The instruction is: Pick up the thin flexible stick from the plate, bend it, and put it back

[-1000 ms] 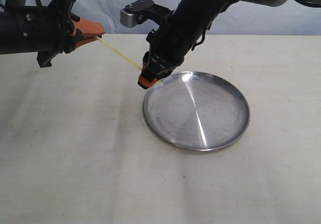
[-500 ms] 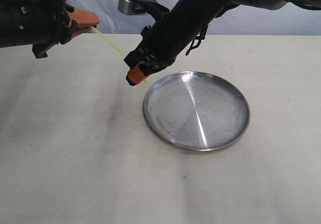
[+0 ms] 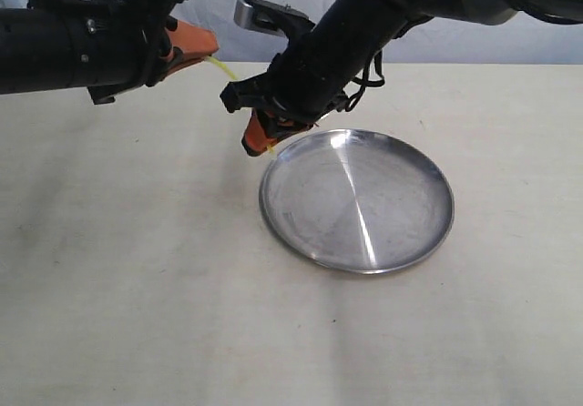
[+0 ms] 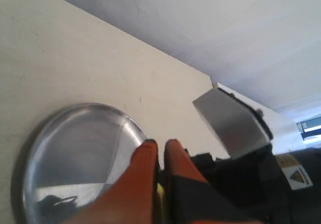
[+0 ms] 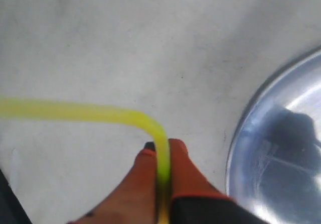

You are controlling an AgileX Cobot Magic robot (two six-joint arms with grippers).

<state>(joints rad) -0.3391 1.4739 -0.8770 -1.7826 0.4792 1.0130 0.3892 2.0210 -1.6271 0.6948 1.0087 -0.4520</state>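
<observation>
Yellow stick hangs in the air between the two grippers, near the rim of the plate but not on it. One end is clamped in the right gripper, and the stick curves sharply just past its fingertips. The other end is pinched in the left gripper; a sliver of yellow shows between its orange fingers. The bend looks to be underway. Being so thin, the stick could slip out of either pinch if the grippers crowd closer or twist. A tighter curve at the right fingertips could kink or snap it. Released here, it would likely land on the table, outside the plate.
</observation>
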